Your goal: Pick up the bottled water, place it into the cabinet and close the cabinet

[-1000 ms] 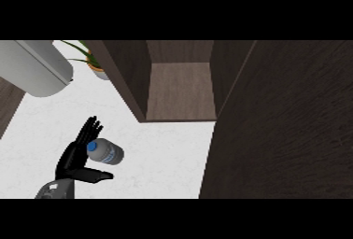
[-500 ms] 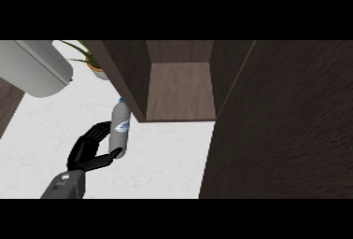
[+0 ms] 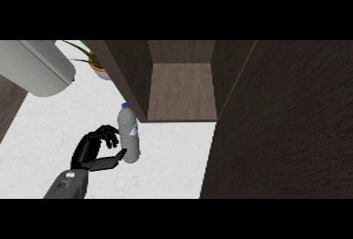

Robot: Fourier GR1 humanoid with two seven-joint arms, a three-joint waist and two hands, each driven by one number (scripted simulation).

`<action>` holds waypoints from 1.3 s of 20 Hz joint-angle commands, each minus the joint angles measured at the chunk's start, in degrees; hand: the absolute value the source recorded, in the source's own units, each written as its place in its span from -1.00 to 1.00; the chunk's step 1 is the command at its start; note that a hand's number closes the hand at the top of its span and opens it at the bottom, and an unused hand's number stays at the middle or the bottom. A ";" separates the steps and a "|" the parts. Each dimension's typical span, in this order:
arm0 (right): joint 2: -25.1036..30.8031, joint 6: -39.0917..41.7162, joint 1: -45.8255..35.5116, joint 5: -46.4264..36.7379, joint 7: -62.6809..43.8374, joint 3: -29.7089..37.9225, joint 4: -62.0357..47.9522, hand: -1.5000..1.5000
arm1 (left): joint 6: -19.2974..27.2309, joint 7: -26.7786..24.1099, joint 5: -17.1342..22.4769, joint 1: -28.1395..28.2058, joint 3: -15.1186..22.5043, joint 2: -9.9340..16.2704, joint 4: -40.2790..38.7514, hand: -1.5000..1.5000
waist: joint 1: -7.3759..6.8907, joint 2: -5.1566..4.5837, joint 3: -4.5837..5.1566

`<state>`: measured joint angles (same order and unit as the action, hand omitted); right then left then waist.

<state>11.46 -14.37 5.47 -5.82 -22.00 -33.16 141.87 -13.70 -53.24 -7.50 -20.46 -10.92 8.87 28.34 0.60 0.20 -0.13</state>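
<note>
The bottled water (image 3: 129, 134) is a clear grey bottle with a blue cap and label. It lies on the white counter (image 3: 48, 126), its cap pointing at the lower edge of the cabinet's left wall (image 3: 131, 74). My left hand (image 3: 96, 151) is beside it on the left: the thumb lies at the bottle's lower end and the curled fingers sit beside its body. The dark wood cabinet (image 3: 183, 91) stands open just right of the cap, its inside bare. My right hand does not show.
The cabinet's open door (image 3: 283, 121) fills the right side as a tall dark panel. A potted plant (image 3: 93, 63) stands behind the cabinet's left wall. A large pale grey rounded object (image 3: 34, 65) lies at the top left.
My left hand went from open beside the standing bottle to curled beside it. The bottle now lies on its side, its cap toward the cabinet.
</note>
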 commanded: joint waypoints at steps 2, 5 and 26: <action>0.15 -1.86 -0.08 -7.75 -6.10 -3.88 6.97 -1.00 | 9.48 -2.65 -1.96 0.06 1.66 -6.08 2.49 1.00 | 0.07 0.02 0.21; 1.71 -0.40 0.66 -2.71 -2.02 0.38 5.52 -1.00 | 14.24 -4.25 -1.13 -1.80 -0.27 -7.41 1.03 1.00 | 0.17 -0.19 0.17; 5.25 -2.54 5.13 -3.71 1.64 -2.45 6.35 -1.00 | 28.35 25.16 26.56 -3.60 28.00 -8.86 34.07 1.00 | 0.10 0.08 0.12</action>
<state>14.55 -17.33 7.52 -5.91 -18.96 -35.49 141.68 9.78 -33.64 16.47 -22.58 12.95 0.05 56.99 0.67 0.30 0.01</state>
